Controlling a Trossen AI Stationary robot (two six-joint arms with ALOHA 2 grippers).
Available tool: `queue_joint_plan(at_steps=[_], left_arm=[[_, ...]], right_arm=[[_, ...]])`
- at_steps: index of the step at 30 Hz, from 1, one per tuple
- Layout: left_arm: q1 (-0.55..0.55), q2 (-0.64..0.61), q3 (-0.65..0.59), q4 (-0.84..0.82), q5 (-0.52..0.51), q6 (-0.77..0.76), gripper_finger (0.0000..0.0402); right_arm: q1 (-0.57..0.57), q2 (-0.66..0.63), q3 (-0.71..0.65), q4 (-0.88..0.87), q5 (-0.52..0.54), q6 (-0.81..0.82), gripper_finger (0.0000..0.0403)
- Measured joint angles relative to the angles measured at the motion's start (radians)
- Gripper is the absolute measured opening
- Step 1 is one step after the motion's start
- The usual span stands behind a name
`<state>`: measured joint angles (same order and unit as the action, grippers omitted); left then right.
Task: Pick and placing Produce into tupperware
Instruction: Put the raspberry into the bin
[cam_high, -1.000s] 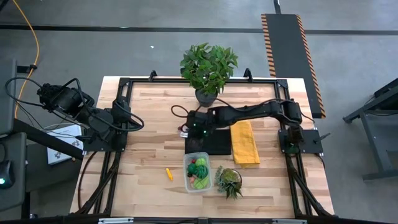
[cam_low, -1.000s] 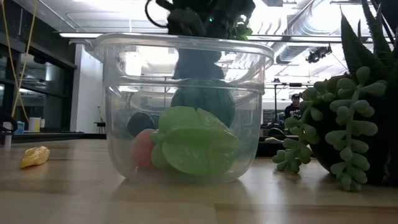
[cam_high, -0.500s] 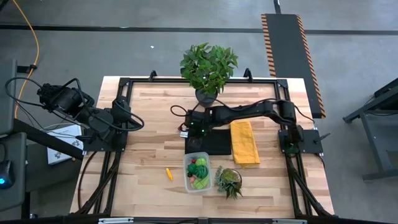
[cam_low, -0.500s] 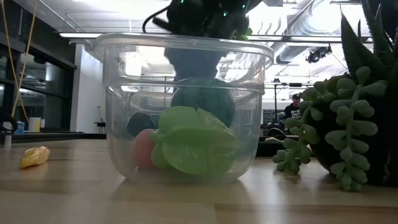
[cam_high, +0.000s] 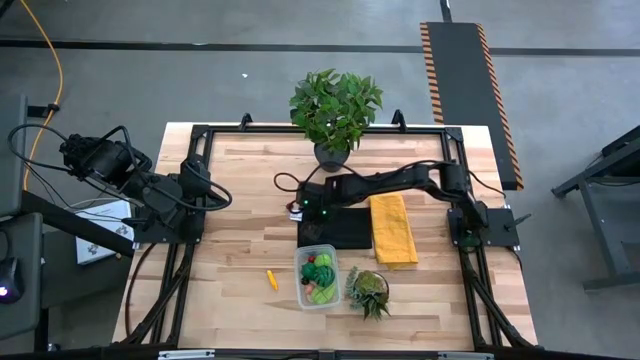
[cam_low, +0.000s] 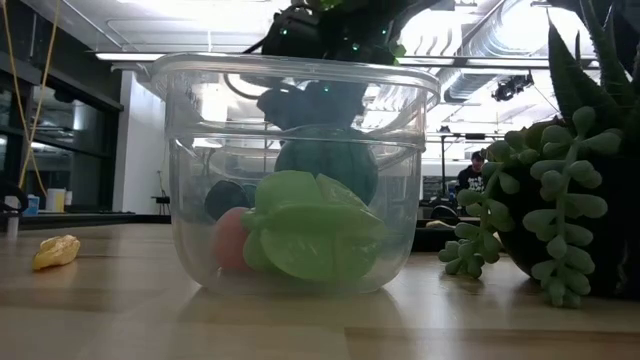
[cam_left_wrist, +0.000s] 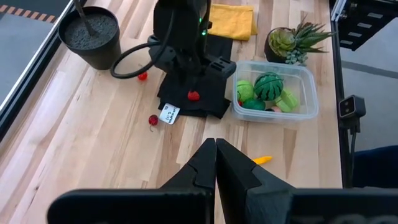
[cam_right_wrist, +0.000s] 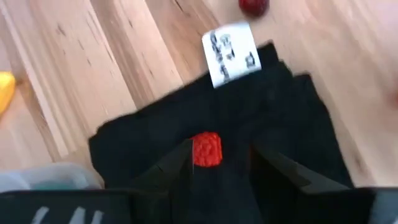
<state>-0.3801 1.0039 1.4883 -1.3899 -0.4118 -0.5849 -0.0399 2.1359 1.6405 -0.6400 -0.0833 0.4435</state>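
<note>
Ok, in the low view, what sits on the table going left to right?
Small yellow piece → clear tupperware holding green and red produce → trailing succulent at the right edge.

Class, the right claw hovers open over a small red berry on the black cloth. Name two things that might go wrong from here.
1. The red berry lies on the soft black cloth; the right claw may pinch fabric with it.
2. The tupperware already holds several pieces, so a dropped berry might bounce out.
</note>
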Motion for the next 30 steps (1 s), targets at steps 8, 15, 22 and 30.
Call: queue_joint_plan(at_steps=[8,15,22,30], left_arm=[[0.0,0.0,0.0,0.0,0.0,-0.021,0.0001],[0.0,0.0,0.0,-0.001,0.004,-0.025,0.0],[0.0,0.0,0.0,-0.001,0.004,-0.025,0.0],[0.0,0.0,0.0,-0.001,0.004,-0.049,0.0001]], right_arm=[[0.0,0.031,-0.001,-0.005,-0.011,0.046,0.0139],[0.0,0.038,0.0,0.017,-0.011,0.019,0.0176],[0.017,0.038,0.0,-0.008,0.021,-0.111,0.0195],[0.037,0.038,0.0,0.014,0.048,-0.147,0.0195]])
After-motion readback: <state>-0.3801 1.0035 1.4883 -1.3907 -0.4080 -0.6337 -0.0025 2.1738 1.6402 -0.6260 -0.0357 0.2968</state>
